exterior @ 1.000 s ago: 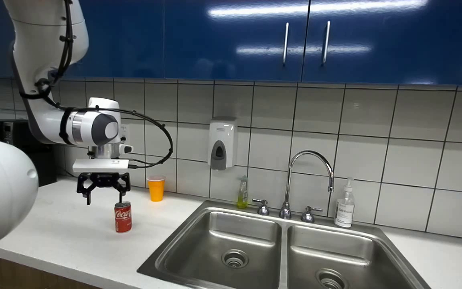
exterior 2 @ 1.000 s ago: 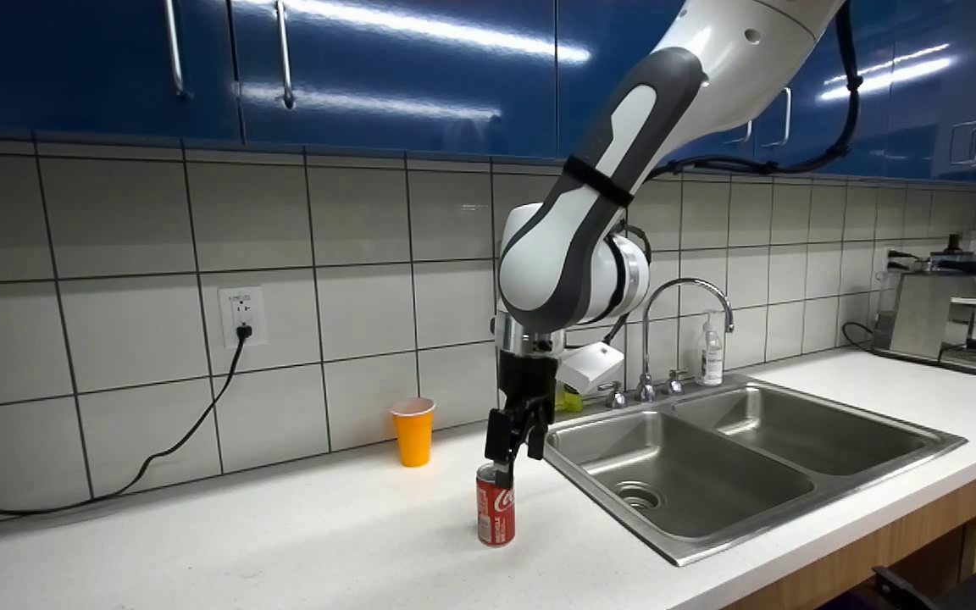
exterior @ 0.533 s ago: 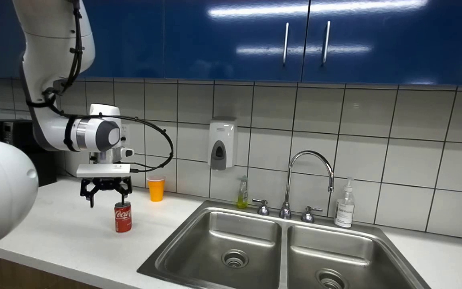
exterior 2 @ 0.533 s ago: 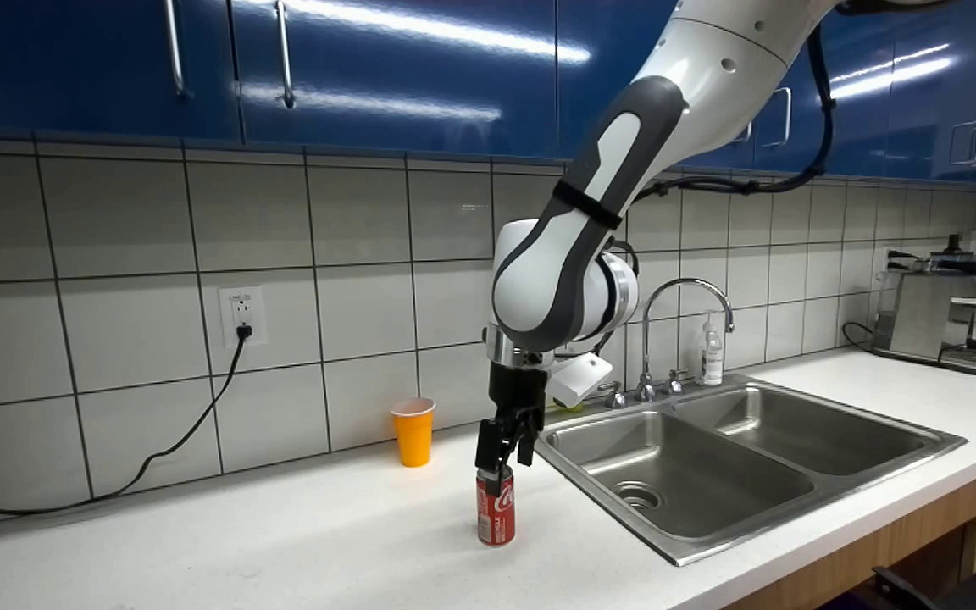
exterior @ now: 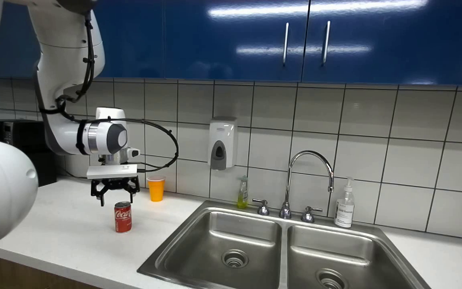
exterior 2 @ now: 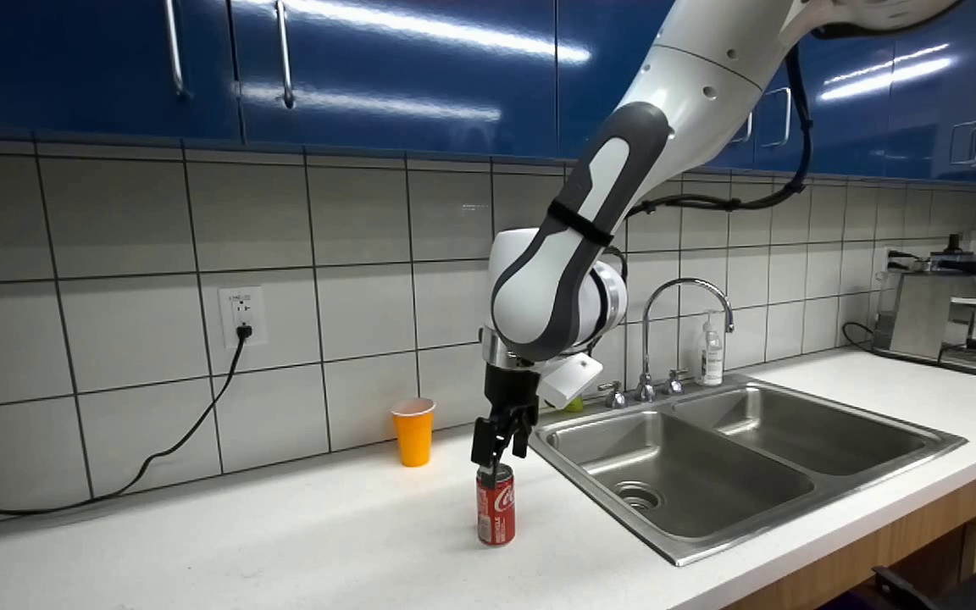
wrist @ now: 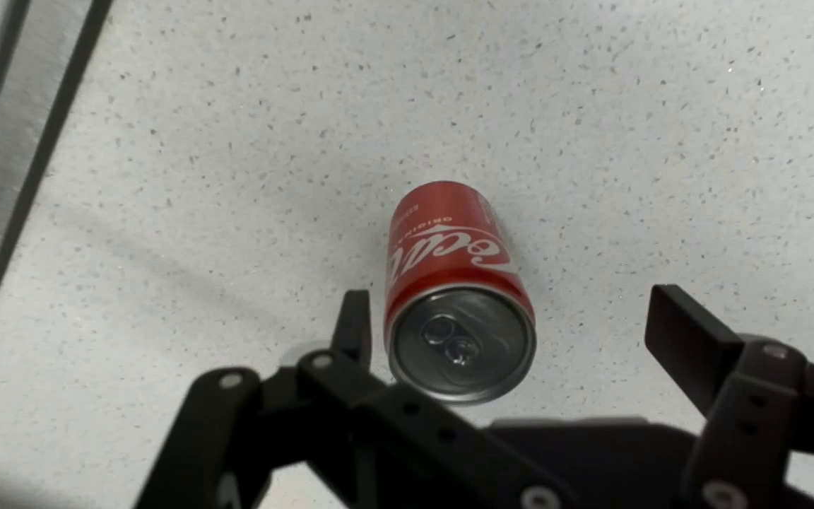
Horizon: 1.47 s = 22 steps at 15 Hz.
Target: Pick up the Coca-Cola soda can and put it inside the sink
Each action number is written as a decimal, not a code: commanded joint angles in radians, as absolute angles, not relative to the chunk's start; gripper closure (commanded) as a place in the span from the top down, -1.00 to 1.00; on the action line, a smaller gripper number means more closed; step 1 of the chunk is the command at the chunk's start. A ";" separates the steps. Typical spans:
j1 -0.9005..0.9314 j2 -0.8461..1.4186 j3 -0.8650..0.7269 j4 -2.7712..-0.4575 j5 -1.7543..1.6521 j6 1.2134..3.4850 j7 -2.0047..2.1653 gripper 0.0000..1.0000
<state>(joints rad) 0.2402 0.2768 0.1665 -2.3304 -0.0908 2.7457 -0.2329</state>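
The red Coca-Cola can (exterior: 123, 220) stands upright on the white counter. It also shows in an exterior view (exterior 2: 496, 515) and in the wrist view (wrist: 449, 247), its silver top toward the camera. My gripper (exterior: 116, 200) is open and empty, pointing down just above the can's top. In the wrist view the gripper (wrist: 513, 318) has its fingers apart, with the can's top between them, closer to the left finger. No contact shows. The double steel sink (exterior: 284, 253) lies to the can's right in both exterior views; its edge (wrist: 15, 141) shows in the wrist view.
An orange cup (exterior: 156, 189) stands behind the can near the tiled wall. A green spray bottle (exterior: 242, 193), a faucet (exterior: 287, 180) and a sanitizer bottle (exterior: 345, 208) stand along the sink's back rim. A soap dispenser (exterior: 222, 143) hangs on the wall.
The gripper has come down a little and shifted sideways, to the right in one view and slightly left in another, with its fingers still just above the can's top. The can has not moved.
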 commanded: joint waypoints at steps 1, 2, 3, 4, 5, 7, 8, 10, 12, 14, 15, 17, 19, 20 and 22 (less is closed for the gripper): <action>0.237 0.310 0.159 -2.293 -0.141 2.757 -0.182 1.00; 0.238 0.316 0.155 -2.287 -0.150 2.756 -0.175 1.00; 0.240 0.322 0.152 -2.283 -0.158 2.757 -0.168 1.00; 0.242 0.331 0.149 -2.276 -0.165 2.757 -0.161 1.00; 0.245 0.337 0.147 -2.270 -0.171 2.757 -0.155 1.00; 0.251 0.353 0.146 -2.256 -0.179 2.759 -0.141 1.00; 0.256 0.361 0.144 -2.249 -0.185 2.760 -0.132 1.00; 0.264 0.377 0.141 -2.236 -0.197 2.762 -0.113 1.00; 0.271 0.390 0.137 -2.224 -0.205 2.762 -0.099 1.00; 0.281 0.405 0.123 -2.212 -0.218 2.765 -0.081 1.00; 0.284 0.413 0.115 -2.205 -0.227 2.766 -0.073 1.00; 0.291 0.429 0.095 -2.189 -0.246 2.766 -0.056 1.00; 0.296 0.444 0.077 -2.174 -0.262 2.764 -0.043 1.00; 0.298 0.451 0.070 -2.168 -0.269 2.762 -0.037 1.00; 0.302 0.461 0.062 -2.157 -0.277 2.756 -0.030 1.00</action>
